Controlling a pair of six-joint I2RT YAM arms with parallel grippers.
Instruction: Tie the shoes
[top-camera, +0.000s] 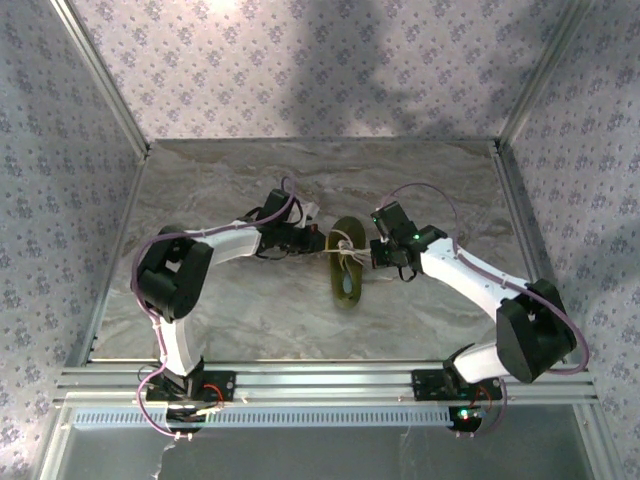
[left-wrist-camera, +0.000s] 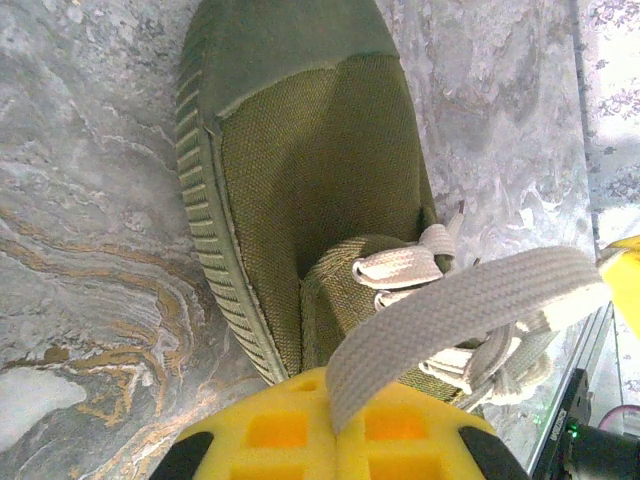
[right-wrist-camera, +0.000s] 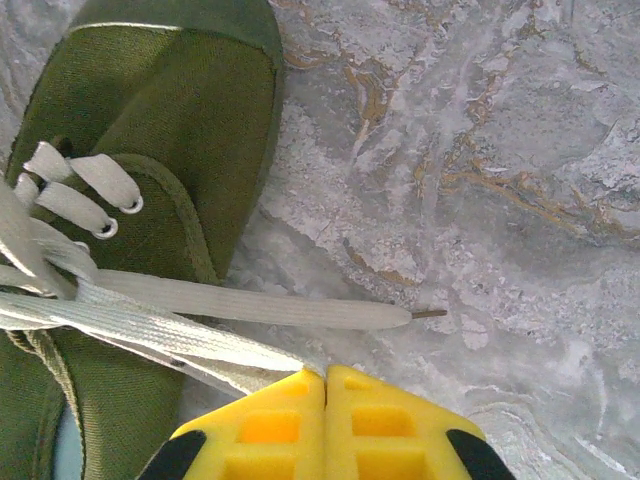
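An olive-green shoe (top-camera: 347, 262) lies in the middle of the table, toe pointing to the far side. My left gripper (top-camera: 318, 240) is at its left side and my right gripper (top-camera: 373, 251) at its right side. In the left wrist view the yellow pads of the left gripper (left-wrist-camera: 335, 400) are shut on a white lace (left-wrist-camera: 460, 300) that stretches taut from over the shoe (left-wrist-camera: 300, 150). In the right wrist view the right gripper (right-wrist-camera: 326, 385) is shut on another flat lace strand (right-wrist-camera: 150, 325) coming from the shoe (right-wrist-camera: 150, 120). A loose lace end (right-wrist-camera: 300, 312) lies on the table beside it.
The table (top-camera: 230, 300) has a grey marbled top. Patterned walls (top-camera: 60, 150) close it in at the left, right and back. An aluminium rail (top-camera: 320, 380) carrying both arm bases runs along the near edge.
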